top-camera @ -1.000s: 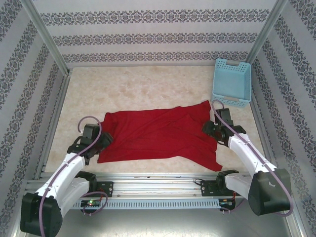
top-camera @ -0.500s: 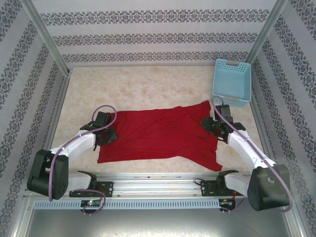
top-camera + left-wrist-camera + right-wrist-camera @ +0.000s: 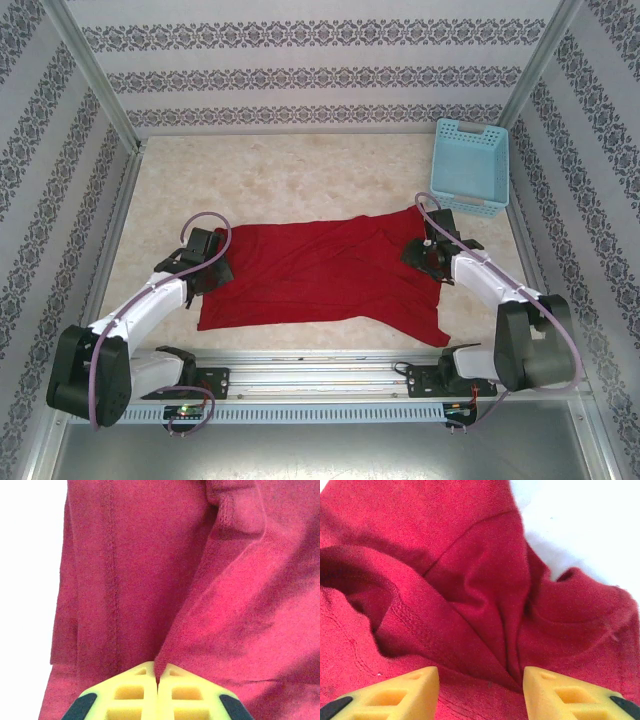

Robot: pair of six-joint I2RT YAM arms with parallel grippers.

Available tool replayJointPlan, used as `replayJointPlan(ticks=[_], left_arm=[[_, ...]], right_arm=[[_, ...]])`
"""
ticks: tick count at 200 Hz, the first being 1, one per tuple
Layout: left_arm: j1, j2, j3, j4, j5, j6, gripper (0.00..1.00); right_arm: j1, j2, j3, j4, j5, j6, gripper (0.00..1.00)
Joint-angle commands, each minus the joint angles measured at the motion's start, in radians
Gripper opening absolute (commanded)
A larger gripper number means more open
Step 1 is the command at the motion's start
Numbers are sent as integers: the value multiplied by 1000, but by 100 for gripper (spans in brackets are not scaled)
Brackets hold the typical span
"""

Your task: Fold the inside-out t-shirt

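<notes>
The red inside-out t-shirt (image 3: pixel 320 275) lies spread and wrinkled across the middle of the table. My left gripper (image 3: pixel 215 268) is at its left edge. In the left wrist view the yellow jaws (image 3: pixel 157 672) are pressed together with a thin ridge of red cloth (image 3: pixel 225 595) pinched between them. My right gripper (image 3: pixel 425 255) sits on the shirt's upper right corner. Seen from the right wrist, its jaws (image 3: pixel 481 680) stand apart over bunched folds of the shirt (image 3: pixel 470 570), with cloth lying between the fingers but not squeezed.
A light blue plastic basket (image 3: pixel 470 165) stands at the back right, just beyond the right gripper. Patterned walls enclose the marbled tabletop (image 3: pixel 300 180) on three sides. A metal rail (image 3: pixel 320 365) with the arm bases runs along the near edge.
The left gripper has shifted slightly at the shirt's left edge and shut on a fold of cloth. The right gripper has crept slightly left, inward over the shirt, jaws staying apart.
</notes>
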Motion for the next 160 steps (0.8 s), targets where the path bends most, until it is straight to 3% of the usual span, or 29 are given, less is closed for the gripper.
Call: replayJointPlan(ticks=[1,21,35,73,103,115,134,160], left_arm=[[-10,-55,-38,-1,-33,-19,0],[-8,-104,-55,-7,-54,-31,0],[-7,-128,-63,-9,-66,-36,0],[-8,-123,-57,-16,-60,-24,0],[-8,-105,-58,-8,-53,-22,0],[-7,-107,-56,-10,-55,-22,0],[-9,-117,-56,-20,-82,-19,0],[-2,-120,-62,-29,-99,-27,0]], right_arm=[[22,49,47,3,-9,-28,55],[56,84,64,1,-19,-41,63],[101,103,92,-21,0,-60,64],[244,125,181,-116,152,-96,42],[327,158,238,-156,217,-140,36],[330,163,262,-204,258,-152,35],[303,102,251,-251,336,-163,43],[167,-56,154,-221,203,-128,46]])
